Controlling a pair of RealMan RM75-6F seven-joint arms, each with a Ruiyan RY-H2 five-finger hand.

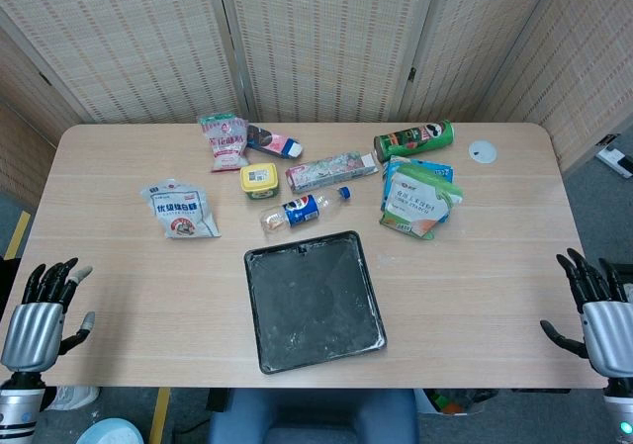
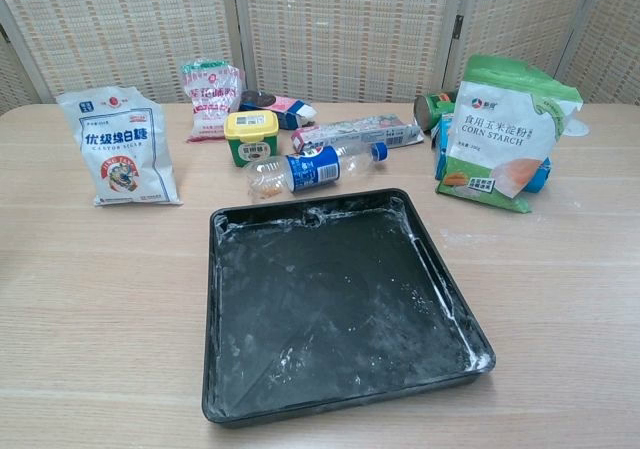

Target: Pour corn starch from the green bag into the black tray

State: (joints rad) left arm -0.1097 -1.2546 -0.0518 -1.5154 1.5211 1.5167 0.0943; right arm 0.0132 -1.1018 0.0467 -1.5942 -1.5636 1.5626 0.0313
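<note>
**Both robot hands wait at the near corners; green bag stands behind the tray**

The left robot hand (image 1: 40, 310) sits at the near left edge of the surface (image 1: 475, 286), fingers spread apart and holding nothing. The right robot hand (image 1: 598, 310) mirrors it at the near right edge, also wide and holding nothing. Between each hand and the black tray (image 1: 314, 299) lies a broad stretch of bare wood.

The black tray lies at the near middle, its front rim close to the surface's near edge. Its floor carries only a thin white dusting and streaks of powder.

The green bag (image 2: 505, 134) of corn starch stands upright just beyond the tray's far right corner, apart from it, leaning against a blue packet (image 2: 540, 174). Whether its top is open cannot be told.

Behind the tray lie a plastic bottle (image 2: 315, 167) on its side, a yellow-lidded tub (image 2: 251, 136), a flat foil pack (image 2: 357, 132) and a green can (image 1: 413, 139). A white sugar bag (image 2: 118, 149) stands to the far left, a pink bag (image 2: 211, 99) further back.
</note>
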